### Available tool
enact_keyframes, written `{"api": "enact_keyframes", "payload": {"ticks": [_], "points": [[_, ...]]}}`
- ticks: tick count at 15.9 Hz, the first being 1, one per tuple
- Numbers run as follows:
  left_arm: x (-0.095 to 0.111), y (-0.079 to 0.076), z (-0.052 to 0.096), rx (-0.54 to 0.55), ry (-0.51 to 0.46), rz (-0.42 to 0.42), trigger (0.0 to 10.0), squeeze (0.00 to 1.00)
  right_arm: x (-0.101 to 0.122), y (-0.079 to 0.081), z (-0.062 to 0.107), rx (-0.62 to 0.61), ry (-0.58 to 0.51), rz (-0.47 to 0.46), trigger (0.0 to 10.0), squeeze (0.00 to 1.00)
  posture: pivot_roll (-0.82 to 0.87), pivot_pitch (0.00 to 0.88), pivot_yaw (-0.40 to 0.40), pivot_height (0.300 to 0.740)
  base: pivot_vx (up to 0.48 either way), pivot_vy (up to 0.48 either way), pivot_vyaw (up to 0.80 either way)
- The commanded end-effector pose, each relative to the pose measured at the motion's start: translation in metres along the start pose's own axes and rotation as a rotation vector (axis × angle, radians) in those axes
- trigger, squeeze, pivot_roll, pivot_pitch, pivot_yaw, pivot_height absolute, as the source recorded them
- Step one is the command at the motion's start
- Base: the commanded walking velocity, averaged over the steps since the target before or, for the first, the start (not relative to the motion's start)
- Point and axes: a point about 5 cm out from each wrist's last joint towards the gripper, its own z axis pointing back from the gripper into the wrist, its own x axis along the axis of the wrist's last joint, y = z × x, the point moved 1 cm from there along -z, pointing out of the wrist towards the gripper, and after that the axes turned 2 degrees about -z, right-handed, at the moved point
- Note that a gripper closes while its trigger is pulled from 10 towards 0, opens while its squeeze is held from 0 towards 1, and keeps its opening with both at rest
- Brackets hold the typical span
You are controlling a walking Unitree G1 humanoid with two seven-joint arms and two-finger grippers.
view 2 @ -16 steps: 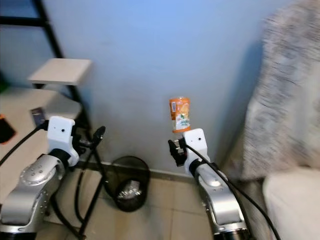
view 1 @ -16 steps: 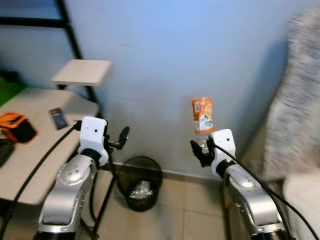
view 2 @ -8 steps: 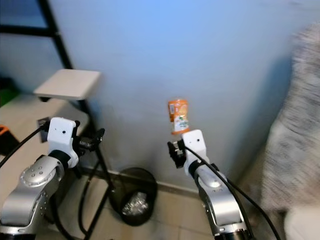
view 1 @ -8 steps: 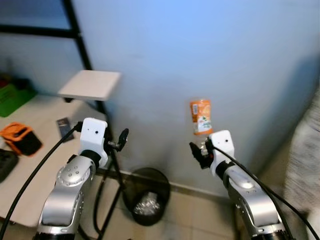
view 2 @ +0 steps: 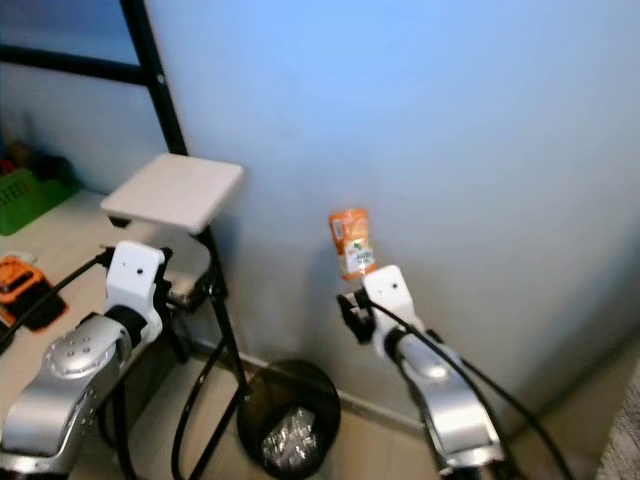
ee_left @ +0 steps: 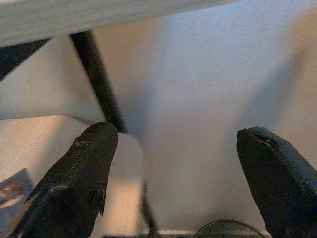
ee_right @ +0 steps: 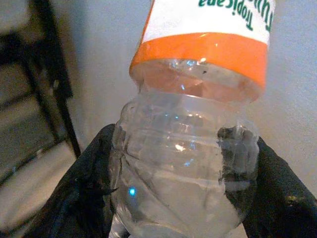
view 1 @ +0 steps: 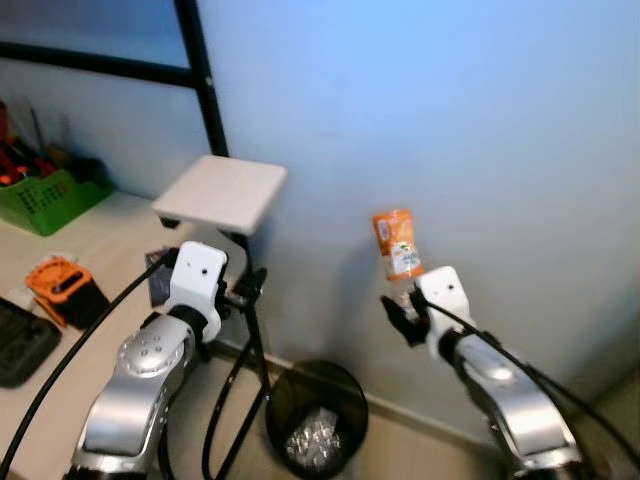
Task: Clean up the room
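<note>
My right gripper (view 1: 402, 308) is shut on a clear plastic bottle (view 1: 396, 243) with an orange and white label, held upside down in front of the blue wall; in the right wrist view the bottle (ee_right: 185, 148) sits between the black fingers (ee_right: 84, 198). A black mesh waste bin (view 1: 318, 430) with crumpled silvery litter stands on the tiled floor below, between my arms. My left gripper (view 1: 250, 287) is raised beside the desk, open and holding nothing; its wrist view shows the two fingers (ee_left: 74, 173) apart, facing the wall.
A beige desk (view 1: 90, 250) at the left carries an orange and black box (view 1: 65, 288), a green basket (view 1: 45, 190) and a dark card. A small white shelf (view 1: 220, 190) on a black frame (view 1: 205, 90) juts out above my left gripper.
The camera has swung left and the grey speckled fabric on the right has left the picture; the bin now lies lower and nearer centre. Both grippers have shifted a little, bottle still held.
</note>
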Motion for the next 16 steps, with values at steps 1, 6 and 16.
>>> {"api": "enact_keyframes", "payload": {"ticks": [1,6,16], "points": [[-0.004,0.002,0.004,-0.016,0.026,-0.015,10.0,0.0,-0.004,0.012,-0.003,0.067,0.037,0.026,10.0,0.0,-0.06,0.0,0.017,0.74,0.0,0.0,0.0],[-0.014,-0.025,0.008,-0.364,0.088,-0.091,10.0,0.0,-0.049,0.01,-0.021,0.221,0.301,0.303,10.0,0.0,-0.07,0.0,0.019,0.74,0.0,0.0,0.0],[-0.026,-0.038,0.016,-0.775,0.271,-0.241,10.0,0.0,-0.066,0.028,-0.066,0.118,0.479,0.385,10.0,0.0,-0.06,0.0,-0.011,0.74,0.0,0.0,0.0]]}}
